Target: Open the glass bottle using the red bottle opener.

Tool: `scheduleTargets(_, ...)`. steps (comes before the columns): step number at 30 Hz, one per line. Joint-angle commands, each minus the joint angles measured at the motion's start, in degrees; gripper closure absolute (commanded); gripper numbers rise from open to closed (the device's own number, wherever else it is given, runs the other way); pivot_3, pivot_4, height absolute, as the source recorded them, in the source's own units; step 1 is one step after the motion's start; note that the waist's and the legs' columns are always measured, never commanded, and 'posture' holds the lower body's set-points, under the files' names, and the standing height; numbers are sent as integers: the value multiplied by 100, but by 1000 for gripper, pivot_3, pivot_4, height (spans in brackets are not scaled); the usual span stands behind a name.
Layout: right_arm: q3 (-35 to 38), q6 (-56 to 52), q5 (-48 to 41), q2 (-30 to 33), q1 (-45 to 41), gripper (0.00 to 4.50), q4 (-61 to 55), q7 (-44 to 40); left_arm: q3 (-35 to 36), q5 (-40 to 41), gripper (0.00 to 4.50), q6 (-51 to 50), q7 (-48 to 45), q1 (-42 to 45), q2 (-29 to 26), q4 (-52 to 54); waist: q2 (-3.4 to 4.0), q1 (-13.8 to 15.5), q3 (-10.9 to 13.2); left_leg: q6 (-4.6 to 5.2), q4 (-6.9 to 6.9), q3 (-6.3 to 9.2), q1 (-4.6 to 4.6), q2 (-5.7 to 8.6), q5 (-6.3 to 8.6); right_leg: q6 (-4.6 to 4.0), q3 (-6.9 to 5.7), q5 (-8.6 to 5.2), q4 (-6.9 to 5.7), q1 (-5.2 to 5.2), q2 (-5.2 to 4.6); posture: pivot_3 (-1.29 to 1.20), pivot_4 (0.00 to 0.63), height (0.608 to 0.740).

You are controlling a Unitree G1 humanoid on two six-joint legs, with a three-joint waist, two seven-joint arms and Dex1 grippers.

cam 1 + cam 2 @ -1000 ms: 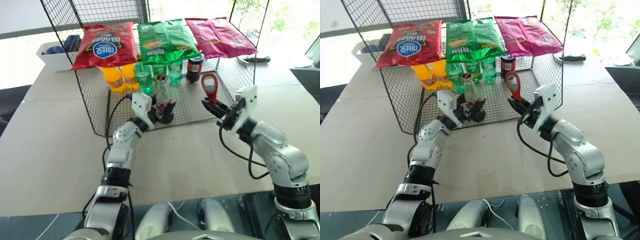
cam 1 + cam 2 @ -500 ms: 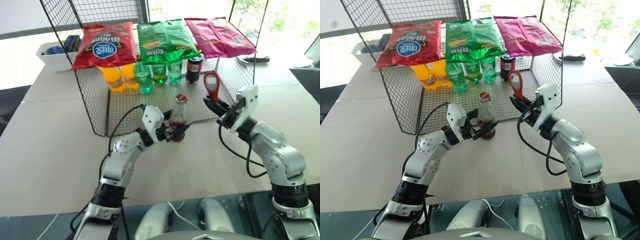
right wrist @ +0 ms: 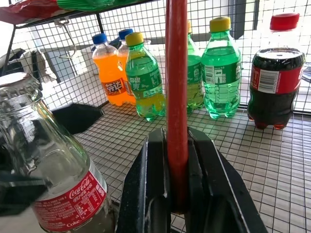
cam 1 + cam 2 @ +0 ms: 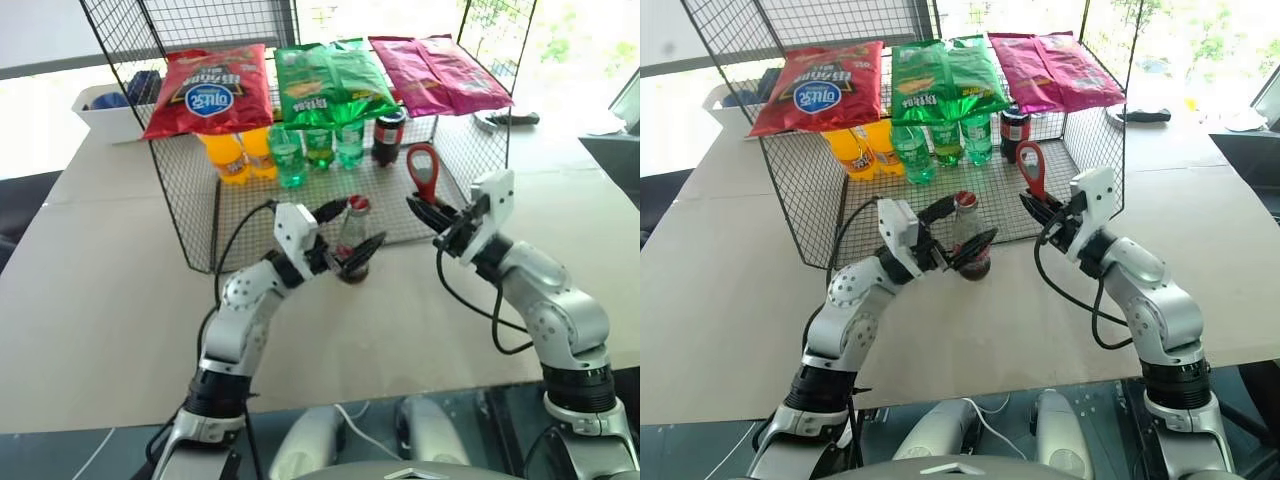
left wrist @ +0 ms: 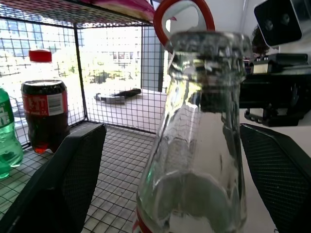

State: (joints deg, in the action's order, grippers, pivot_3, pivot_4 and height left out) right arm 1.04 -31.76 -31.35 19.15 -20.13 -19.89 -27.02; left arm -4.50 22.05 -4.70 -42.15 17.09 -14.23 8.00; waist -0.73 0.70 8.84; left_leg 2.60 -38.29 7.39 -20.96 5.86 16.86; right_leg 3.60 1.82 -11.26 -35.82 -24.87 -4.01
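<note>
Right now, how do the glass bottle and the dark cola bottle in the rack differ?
The glass bottle is clear with a slim neck and a crimped metal cap; the cola bottle is dark, with a red screw cap. The glass one stands at the rack's front edge, the cola at the back. Both stand upright and carry red labels.

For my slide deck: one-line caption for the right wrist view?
Right gripper shut on the red bottle opener, the glass bottle beside it, soda bottles behind.

glass bottle [image 5: 194,145] base cut off, label partly hidden
</note>
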Motion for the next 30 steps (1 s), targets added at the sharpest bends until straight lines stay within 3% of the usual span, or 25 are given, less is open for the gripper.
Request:
scheduleTargets(1,85,180,14,-21,-159,4500,-95,-40,53,115,32,-23,-10,64,-18,246,0,-1,0,0,0,0,0,0,0,0,0,0,0,0,0,0,150,734)
scheduleTargets(15,35,206,47,-67,-212,4500,-96,-71,-61,-141,32,134,-126,89,-77,40,0,0,0,0,0,0,0,0,0,0,0,0,0,0,2,0,150,734)
scheduleTargets(20,-214,293,199,-87,-126,4500,-213,-168,-34,-163,2247,151,-120,74,-79,25,0,-1,0,0,0,-1,0,0,0,0,0,0,0,0,2,0,150,734)
scheduleTargets(30,-867,1097,1013,-67,4,4500,-151,-424,-33,-191,2236,132,-80,136,-57,84,0,-2,0,0,0,-1,2,0,0,0,0,0,-1,1,3,0,150,734)
